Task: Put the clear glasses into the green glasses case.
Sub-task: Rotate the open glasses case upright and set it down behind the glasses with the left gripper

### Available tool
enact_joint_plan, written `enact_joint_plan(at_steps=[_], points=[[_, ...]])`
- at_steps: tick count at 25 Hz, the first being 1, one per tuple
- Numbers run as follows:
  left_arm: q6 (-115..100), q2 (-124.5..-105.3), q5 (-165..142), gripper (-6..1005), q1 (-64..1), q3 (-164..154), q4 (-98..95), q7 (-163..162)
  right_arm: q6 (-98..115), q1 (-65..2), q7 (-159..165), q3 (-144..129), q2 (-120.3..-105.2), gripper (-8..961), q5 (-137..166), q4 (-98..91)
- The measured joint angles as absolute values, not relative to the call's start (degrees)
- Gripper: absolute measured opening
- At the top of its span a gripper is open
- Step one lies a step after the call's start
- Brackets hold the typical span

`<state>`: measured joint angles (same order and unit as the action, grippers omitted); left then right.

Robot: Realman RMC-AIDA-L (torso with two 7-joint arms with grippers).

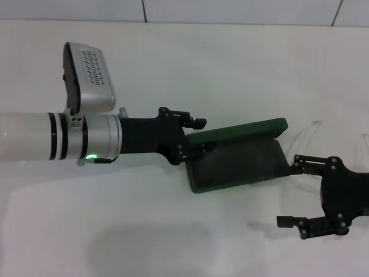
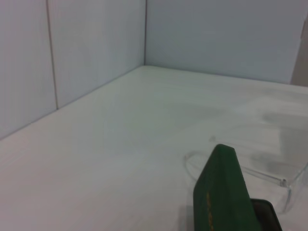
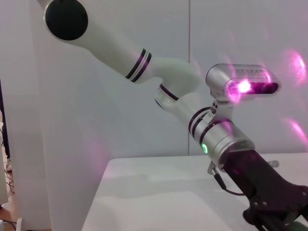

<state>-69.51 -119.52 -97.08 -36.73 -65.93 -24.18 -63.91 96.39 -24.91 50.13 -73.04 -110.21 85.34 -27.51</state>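
- Left pincer [image 1: 195,140] grips the near end of the open green glasses case [image 1: 239,164] on the white worktop [image 1: 173,69].
- Right pincer [image 1: 289,192] gapes empty just beside the case's far end.
- Clear glasses [image 1: 305,131] lie just beyond the right pincer, beside the case.

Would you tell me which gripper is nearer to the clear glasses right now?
Right. The right gripper sits beside the clear glasses, jaws open; the left gripper is at the left end of the green glasses case.

White surface [image 1: 173,63] w/ matte finish; pale panelled walls [image 2: 86,48] meet at a corner; magenta light flecks on wall in right wrist view.
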Motion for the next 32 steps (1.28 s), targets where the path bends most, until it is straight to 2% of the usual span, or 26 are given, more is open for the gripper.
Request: enact_joint_plan(at_steps=[11,20,32], points=[[-69.71,-119.51,-98.52,519,-35.68,-66.7,-28.59,-66.28,96.51,-25.29,50.09,-73.28,-110.22,856,85.35,-27.5],[-67.42,-119.69,-98.61,524,-38.69,-66.94,-28.28,-66.15,96.51,-25.17,49.86,-73.27,-110.36,856,85.34,-27.51],[-67.31,-119.56,-103.7,524,-39.01,-68.12,-30.23,-71.39,96.51,-25.22,49.7,-73.25,-110.32,856,85.34,-27.51]])
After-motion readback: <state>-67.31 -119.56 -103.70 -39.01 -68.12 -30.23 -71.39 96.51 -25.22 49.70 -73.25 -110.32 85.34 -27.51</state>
